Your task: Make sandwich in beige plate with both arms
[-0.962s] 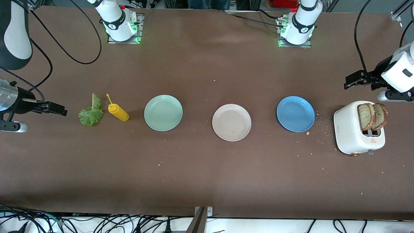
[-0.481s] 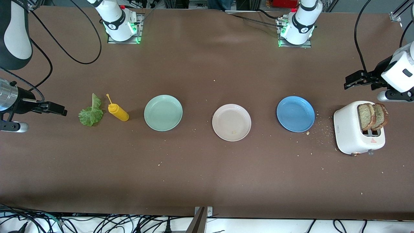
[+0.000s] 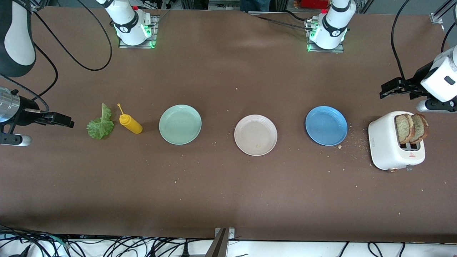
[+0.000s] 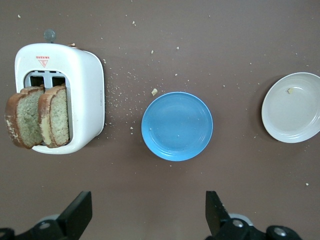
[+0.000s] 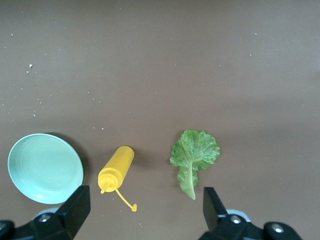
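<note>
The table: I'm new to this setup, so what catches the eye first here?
Three plates in a row: mint-green plate, beige plate, blue plate. At the left arm's end, a white toaster holds two bread slices; at the right arm's end lie a lettuce leaf and yellow bottle.

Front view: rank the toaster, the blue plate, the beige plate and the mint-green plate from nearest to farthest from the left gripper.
From the left gripper, jaws open, above the table at the left arm's end:
1. Toaster, at the left arm's end, holding two bread slices.
2. Blue plate, beside the toaster.
3. Beige plate, mid-table.
4. Mint-green plate, toward the right arm's end.
</note>
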You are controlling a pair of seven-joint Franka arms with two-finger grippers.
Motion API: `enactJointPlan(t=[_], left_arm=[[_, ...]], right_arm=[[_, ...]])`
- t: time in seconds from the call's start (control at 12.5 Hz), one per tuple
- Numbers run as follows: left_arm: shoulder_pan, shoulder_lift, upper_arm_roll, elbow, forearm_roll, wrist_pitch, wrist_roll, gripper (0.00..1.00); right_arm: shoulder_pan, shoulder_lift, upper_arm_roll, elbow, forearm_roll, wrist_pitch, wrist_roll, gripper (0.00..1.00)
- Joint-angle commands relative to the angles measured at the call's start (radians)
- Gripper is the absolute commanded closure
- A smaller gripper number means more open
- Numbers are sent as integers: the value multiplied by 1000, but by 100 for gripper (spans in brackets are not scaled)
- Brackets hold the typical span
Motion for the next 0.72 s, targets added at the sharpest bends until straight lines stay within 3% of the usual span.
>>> enactJointPlan(t=[0.0,0.4,0.64], left_arm=[[5,-4,-7,-1,-12,3,-7,0],[4,10,-7,11,-12,3,-82,0],[4,43,-2,102,-11,0,-133,0]], right_arm=[[-8,7,2,18,18,-15,-2,0],[-8,7,2,18,18,-15,-2,0],[-8,7,2,20,18,-15,-4,0]])
